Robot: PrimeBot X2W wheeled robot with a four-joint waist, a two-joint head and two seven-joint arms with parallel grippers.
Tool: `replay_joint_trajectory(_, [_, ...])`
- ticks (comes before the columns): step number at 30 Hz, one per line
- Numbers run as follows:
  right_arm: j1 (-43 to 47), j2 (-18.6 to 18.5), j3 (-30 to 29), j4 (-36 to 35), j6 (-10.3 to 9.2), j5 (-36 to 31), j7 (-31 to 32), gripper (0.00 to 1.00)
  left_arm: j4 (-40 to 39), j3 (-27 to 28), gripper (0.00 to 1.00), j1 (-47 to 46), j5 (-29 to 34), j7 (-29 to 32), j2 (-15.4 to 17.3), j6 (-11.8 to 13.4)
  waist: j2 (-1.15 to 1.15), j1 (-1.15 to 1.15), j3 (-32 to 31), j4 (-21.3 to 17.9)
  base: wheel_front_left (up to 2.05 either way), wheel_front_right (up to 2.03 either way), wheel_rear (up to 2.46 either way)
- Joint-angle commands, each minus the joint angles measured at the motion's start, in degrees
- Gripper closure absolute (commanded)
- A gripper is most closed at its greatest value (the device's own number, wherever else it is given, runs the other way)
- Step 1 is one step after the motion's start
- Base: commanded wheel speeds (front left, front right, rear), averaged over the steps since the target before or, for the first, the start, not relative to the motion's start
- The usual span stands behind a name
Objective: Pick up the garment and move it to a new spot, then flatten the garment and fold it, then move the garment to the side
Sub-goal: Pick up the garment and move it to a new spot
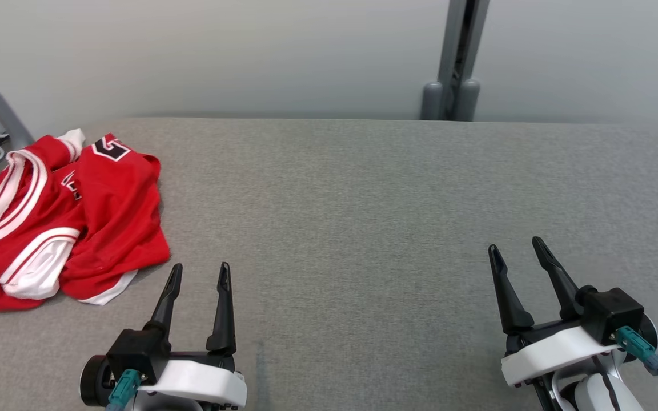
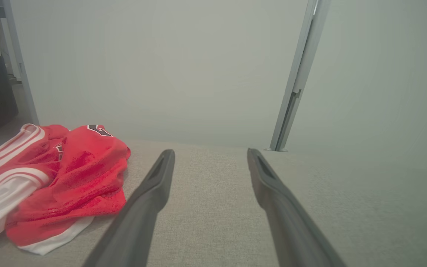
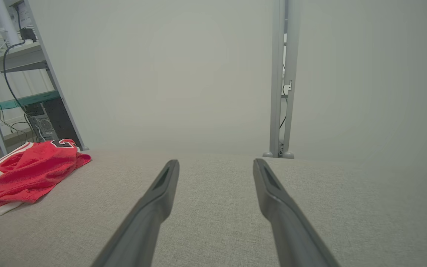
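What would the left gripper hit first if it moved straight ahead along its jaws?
Nothing close: ahead of the left gripper lies bare grey table, then the pale wall beyond its far edge, depth unclear. The red garment sits just to its left, probably out of line.

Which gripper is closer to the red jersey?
The left gripper, just beside the red jersey; the right gripper sits far across the table.

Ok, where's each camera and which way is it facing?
Head camera: looks forward and down at the grey fabric table; open left gripper and right gripper at bottom.
Left wrist camera: looks along its two dark fingers; crumpled red-and-white jersey to their left.
Right wrist camera: looks along its fingers toward the pale wall.
All three share the jersey.
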Motion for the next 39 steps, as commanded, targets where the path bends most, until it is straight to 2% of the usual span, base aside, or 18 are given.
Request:
replay_joint_trajectory(1, [0.2,-0.4,0.0,-0.4,-0.01,0.0,-0.1,0.0,-0.1,0.4,0.0,-0.3,-0.1,-0.3,0.3,0.2,0.0,0.0,0.5,3.6,0.0,0.0,0.0])
replay_joint_trajectory(14, [1.1,-0.3,3.3,-0.7,-0.01,1.6,-0.1,0.0,0.0,2.6,0.0,1.4,1.3,-0.3,0.2,-0.6,0.0,0.0,-0.7,14.4,0.0,0.0,0.0])
replay_joint_trajectory(25, [2.2,-0.3,6.0,-0.4,-0.01,3.5,-0.1,0.0,0.2,3.7,0.0,3.6,2.7,-0.3,0.3,-1.1,0.0,0.0,-3.3,21.0,0.0,0.0,0.0])
replay_joint_trajectory(39, [-0.2,-0.4,8.7,1.3,-0.01,4.3,-0.1,0.0,-2.0,5.2,0.0,5.0,1.8,-0.3,0.2,0.1,0.0,0.0,-3.1,21.8,0.0,0.0,0.0])
